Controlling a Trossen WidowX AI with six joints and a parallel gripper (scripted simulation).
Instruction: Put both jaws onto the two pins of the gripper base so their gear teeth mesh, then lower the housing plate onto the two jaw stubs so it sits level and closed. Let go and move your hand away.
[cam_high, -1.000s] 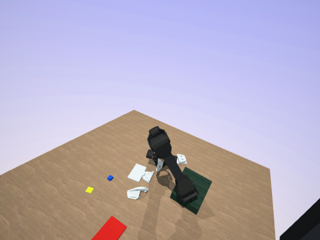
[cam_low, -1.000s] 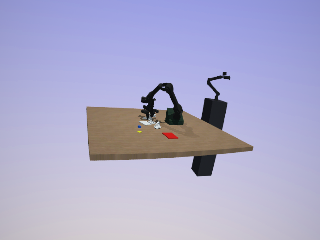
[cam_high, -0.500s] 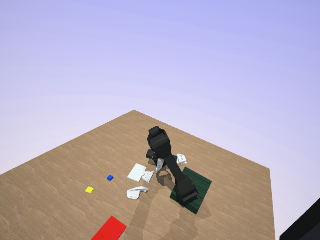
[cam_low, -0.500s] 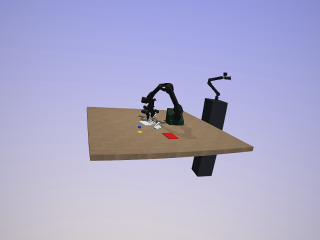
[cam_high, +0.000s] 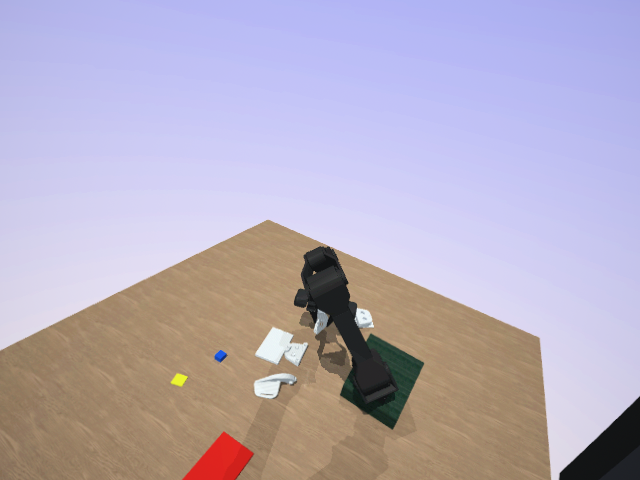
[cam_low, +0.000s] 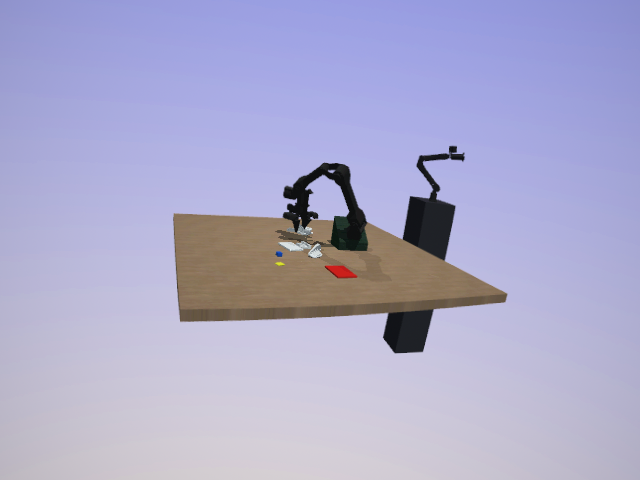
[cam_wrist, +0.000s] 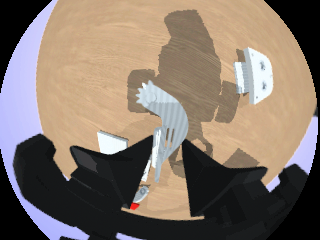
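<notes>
My gripper is shut on a white curved jaw. In the wrist view the jaw's toothed end points away from the fingers. The jaw appears to be a little above the table. The white gripper base lies flat, with its pin end towards the arm. The other white jaw lies beside the base. The white housing plate lies apart, on the far side of the held jaw from the base; the arm partly covers it in the top view.
A small blue block and a yellow square lie beyond the base. A red plate lies beyond the free jaw. The arm stands on a dark green block. A second arm stands on a pillar off the table.
</notes>
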